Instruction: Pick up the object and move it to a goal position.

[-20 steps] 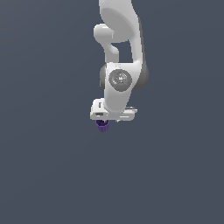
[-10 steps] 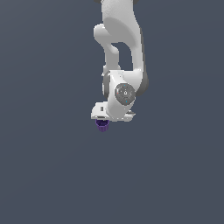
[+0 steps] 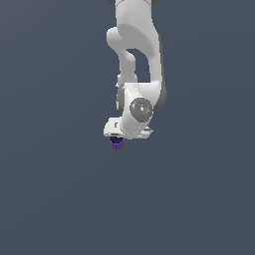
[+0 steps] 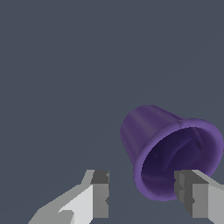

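Background was flat dark slate-grey all round, no edges or seams visible in either view. White Panda arm (image 3: pixel 135 60) came down from the top of the exterior view, wrist joint disc facing the camera, pincer (image 3: pixel 117 137) pointing down. Purple cup (image 3: pixel 117 143) sat directly under the pincer body in that view, most of it poking out below the white housing, toward the exterior view's left side of the hand. In the wrist view the cup (image 4: pixel 168 148) was tilted, open mouth turned toward the camera, wider rim band visible, closed base pointing away. One fingertip (image 4: pixel 192 192) overlapped the cup's rim and looked to be touching it; the other fingertip (image 4: pixel 99 192) stood well apart from the cup with bare grey background showing between them. So the jaws were spread, not clamped across the cup: one pad at the rim, the other clear of it. Whether the cup rested on the surface or hung off that one finger, couldn't tell from these views; no shadow or contact line was readable under it.
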Motion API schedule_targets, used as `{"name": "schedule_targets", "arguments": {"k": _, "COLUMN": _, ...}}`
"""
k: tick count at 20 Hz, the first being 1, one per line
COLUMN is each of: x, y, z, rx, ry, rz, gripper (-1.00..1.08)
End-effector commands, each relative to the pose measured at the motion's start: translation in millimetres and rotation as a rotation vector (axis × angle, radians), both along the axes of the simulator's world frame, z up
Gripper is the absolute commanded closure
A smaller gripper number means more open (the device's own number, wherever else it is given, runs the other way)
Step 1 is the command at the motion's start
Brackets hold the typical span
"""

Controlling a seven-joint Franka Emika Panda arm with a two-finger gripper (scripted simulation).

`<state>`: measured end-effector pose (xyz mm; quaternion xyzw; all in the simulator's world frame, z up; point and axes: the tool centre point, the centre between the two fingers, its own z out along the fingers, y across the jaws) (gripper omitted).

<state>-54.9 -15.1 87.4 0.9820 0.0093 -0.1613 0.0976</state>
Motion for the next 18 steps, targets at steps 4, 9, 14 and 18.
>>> {"name": "schedule_targets", "arguments": {"k": 4, "x": -6.8, "y": -3.7, "z": -16.2, "rx": -0.002, "ry": 0.004, "rz": -0.001, "gripper": -0.2}}
{"name": "schedule_targets", "arguments": {"k": 9, "x": -7.4, "y": -4.0, "z": -17.4, "rx": -0.002, "ry": 0.004, "rz": -0.001, "gripper": 1.08}}
{"name": "schedule_targets", "arguments": {"k": 14, "x": -7.4, "y": -4.0, "z": -17.4, "rx": -0.002, "ry": 0.004, "rz": -0.001, "gripper": 1.08}}
{"name": "schedule_targets", "arguments": {"k": 18, "x": -6.9, "y": -4.2, "z": -16.7, "rx": -0.003, "ry": 0.002, "rz": -0.002, "gripper": 1.08}}
